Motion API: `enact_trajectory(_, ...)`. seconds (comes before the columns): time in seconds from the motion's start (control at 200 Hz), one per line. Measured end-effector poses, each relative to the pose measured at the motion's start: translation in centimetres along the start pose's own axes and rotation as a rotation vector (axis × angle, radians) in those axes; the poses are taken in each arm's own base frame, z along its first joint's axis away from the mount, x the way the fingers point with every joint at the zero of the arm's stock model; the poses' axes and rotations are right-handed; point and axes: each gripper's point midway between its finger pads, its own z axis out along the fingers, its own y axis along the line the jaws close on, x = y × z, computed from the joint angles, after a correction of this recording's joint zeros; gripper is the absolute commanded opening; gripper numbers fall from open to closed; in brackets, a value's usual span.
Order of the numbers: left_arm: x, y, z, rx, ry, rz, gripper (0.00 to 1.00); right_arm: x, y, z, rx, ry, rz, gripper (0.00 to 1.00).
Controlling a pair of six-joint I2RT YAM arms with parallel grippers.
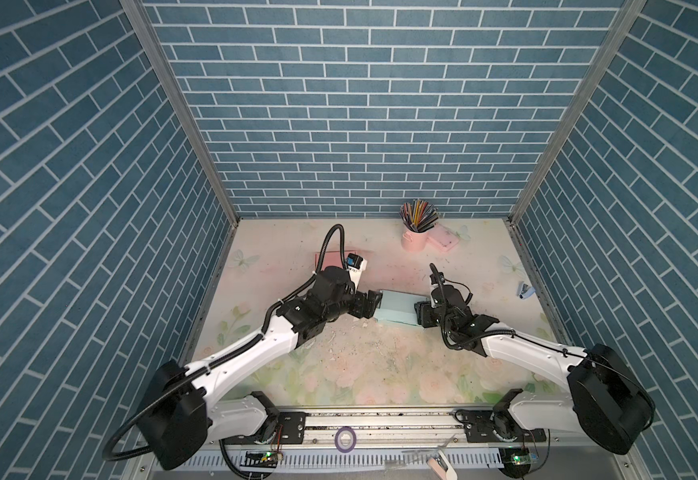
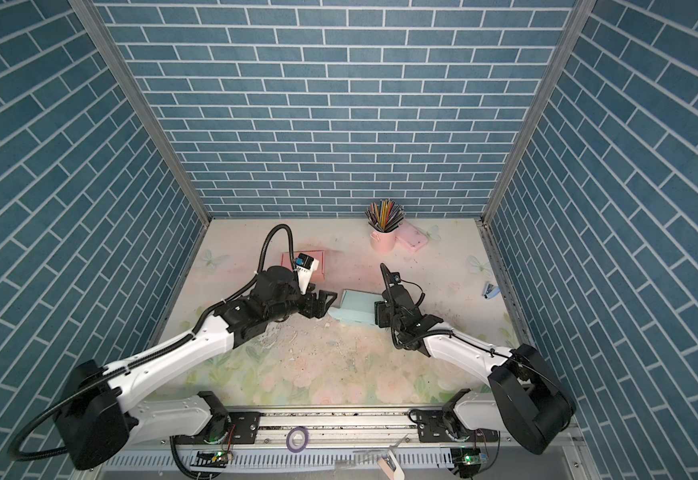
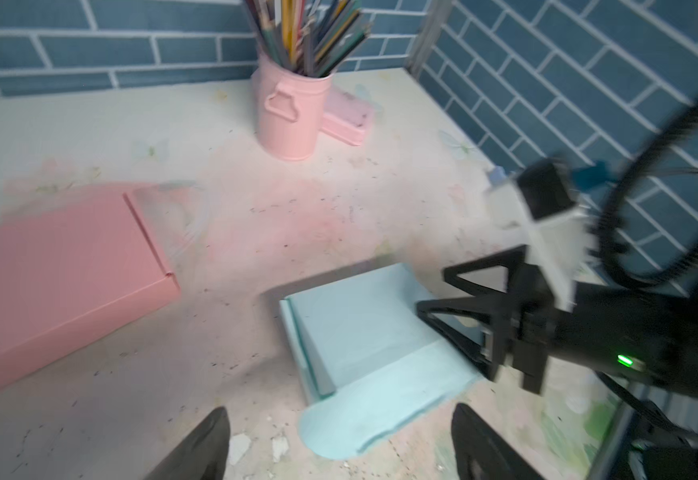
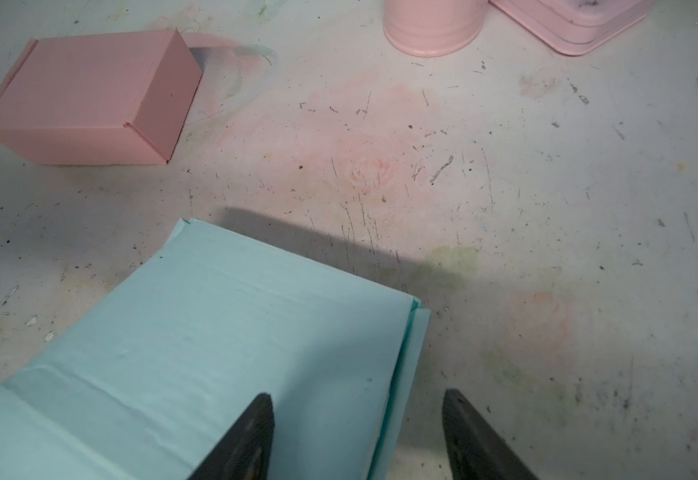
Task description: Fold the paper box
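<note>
The light blue paper box (image 1: 397,309) (image 2: 355,309) (image 3: 359,332) (image 4: 235,353) lies near the middle of the floral desk (image 1: 359,374) (image 2: 318,374), between the two hands. Its rounded flap lies flat towards the front, and one side wall stands up along the edge facing the left arm.

The left hand (image 1: 374,305) (image 2: 324,303) (image 3: 339,411) is spread wide with nothing in it, just clear of that edge. The right hand (image 1: 420,313) (image 2: 380,313) (image 4: 355,399) is also parted and straddles the opposite edge, one finger over the top panel and one outside. It is probably not pinching, though the wrist view cuts off the contact.

A broad bare stretch of desk lies in front of the box, with a narrower one behind it.

There are two boxes: the blue one and one closed pink paper box (image 1: 330,259) (image 2: 289,259) (image 3: 60,282) (image 4: 89,104) behind the left arm. One pink metal pail (image 1: 413,239) (image 2: 382,241) (image 3: 289,120) of coloured pencils (image 1: 418,216) (image 2: 384,216) touches one flat pink case (image 1: 445,241) (image 2: 411,241) near the back wall. One small blue and white clip-like thing (image 1: 525,289) (image 2: 490,289) sits by the right edge. One purple tape roll (image 1: 345,438) (image 2: 297,438) sits on the front rail.
</note>
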Motion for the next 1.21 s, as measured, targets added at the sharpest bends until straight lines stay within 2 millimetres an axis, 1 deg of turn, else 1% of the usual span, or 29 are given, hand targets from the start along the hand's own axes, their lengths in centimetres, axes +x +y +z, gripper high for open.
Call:
enact_trajectory(0.07, 1.4, 1.9, 2.0, -0.034, 0.062, -0.04, 0.84, 0.0, 0.1, 0.0, -0.003, 0.0, 0.0, 0.65)
enact_trajectory(0.135, 2.8, 2.9, 3.8, -0.046, 0.121, -0.06, 0.84, 0.0, 0.1, 0.0, -0.005, -0.001, 0.001, 0.65)
enact_trajectory(0.235, 4.2, 3.3, 6.0, -0.043, 0.177, -0.074, 0.84, 0.0, 0.1, 0.0, -0.006, -0.001, 0.001, 0.65)
enact_trajectory(0.315, 4.6, 3.3, 6.9, -0.031, 0.189, -0.08, 0.84, 0.0, 0.2, 0.0, -0.009, 0.001, 0.001, 0.65)
enact_trajectory(0.535, 4.4, 2.7, 7.7, 0.013, 0.174, -0.083, 0.83, 0.0, 0.3, 0.0, -0.017, 0.004, 0.001, 0.63)
enact_trajectory(0.8, 5.9, 2.6, 9.0, 0.03, 0.209, -0.099, 0.78, 0.5, 0.1, -0.4, -0.026, -0.003, 0.01, 0.63)
enact_trajectory(1.08, 7.0, 1.8, 9.1, 0.046, 0.22, -0.089, 0.74, 1.8, -0.5, -0.6, -0.024, 0.001, 0.037, 0.63)
enact_trajectory(1.205, 7.5, 1.7, 9.1, 0.048, 0.227, -0.088, 0.73, 2.0, -0.6, -0.5, -0.025, 0.002, 0.048, 0.63)
